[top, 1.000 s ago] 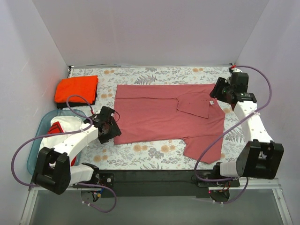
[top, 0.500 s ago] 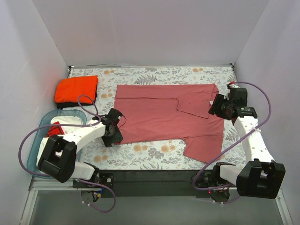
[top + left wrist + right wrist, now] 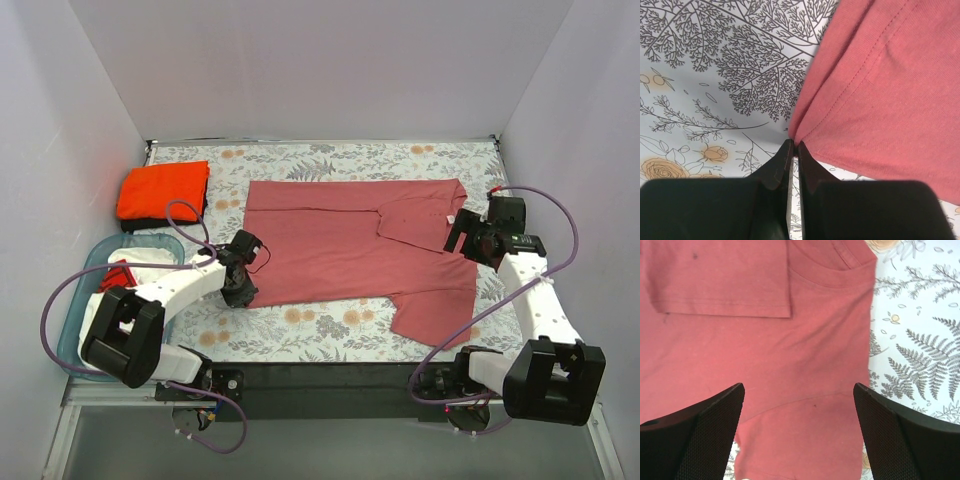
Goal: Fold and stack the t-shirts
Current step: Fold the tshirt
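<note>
A large rose-red t-shirt (image 3: 340,250) lies spread flat on the floral table cover, with one sleeve folded over its chest (image 3: 415,222). My left gripper (image 3: 243,293) sits at the shirt's near left corner. In the left wrist view it (image 3: 794,145) is shut on that corner of the rose-red cloth (image 3: 890,100). My right gripper (image 3: 460,233) hovers over the shirt's right end near the collar. Its jaws (image 3: 799,390) stand wide open above the cloth (image 3: 790,350), holding nothing. A folded orange t-shirt (image 3: 163,188) rests on a black one (image 3: 160,220) at the back left.
A pale blue bin (image 3: 68,335) at the near left holds white and red cloth. White walls close in the table on the left, back and right. The black mounting rail (image 3: 330,380) runs along the near edge.
My left gripper has slid to the shirt's near left corner and shut on it. My right gripper has come nearer along the shirt's right end and opened wider.
</note>
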You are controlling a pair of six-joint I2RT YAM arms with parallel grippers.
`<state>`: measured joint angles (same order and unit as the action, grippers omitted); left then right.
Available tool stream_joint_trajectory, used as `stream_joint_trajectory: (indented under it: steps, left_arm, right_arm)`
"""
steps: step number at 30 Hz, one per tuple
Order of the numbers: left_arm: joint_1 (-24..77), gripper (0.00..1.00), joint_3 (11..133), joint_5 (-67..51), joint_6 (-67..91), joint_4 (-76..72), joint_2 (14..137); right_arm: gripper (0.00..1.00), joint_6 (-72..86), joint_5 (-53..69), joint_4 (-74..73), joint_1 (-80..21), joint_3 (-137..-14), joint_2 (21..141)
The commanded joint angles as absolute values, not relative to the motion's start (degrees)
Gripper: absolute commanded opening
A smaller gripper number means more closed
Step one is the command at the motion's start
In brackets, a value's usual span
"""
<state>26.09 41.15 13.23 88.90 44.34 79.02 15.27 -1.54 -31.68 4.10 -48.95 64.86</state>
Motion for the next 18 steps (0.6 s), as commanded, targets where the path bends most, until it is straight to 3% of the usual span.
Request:
stream_joint_trajectory:
  steps: [1, 12, 17, 18]
  left_arm:
    - [25.8, 0.00, 40.3, 16.9, 88.1, 43.8, 76.7]
    - [25.5, 0.00, 38.8, 21.3, 86.0, 41.1, 73.7]
    - [25.5, 0.00, 38.8, 21.4, 85.6, 40.5, 73.5]
    - [25.4, 0.00, 39.0, 21.4, 85.5, 40.4, 73.4]
  right_arm:
    - [0.94, 16.3, -5.0, -31.9, 5.4, -47.3, 65.9]
    - [0.60, 16.9, -1.2, -31.9, 12.4, -43.9, 72.9]
    - [0.58, 17.1, 3.7, -31.7, 18.0, -40.0, 74.3]
    - [0.54, 17.1, 3.8, -31.6, 18.3, -39.7, 74.3]
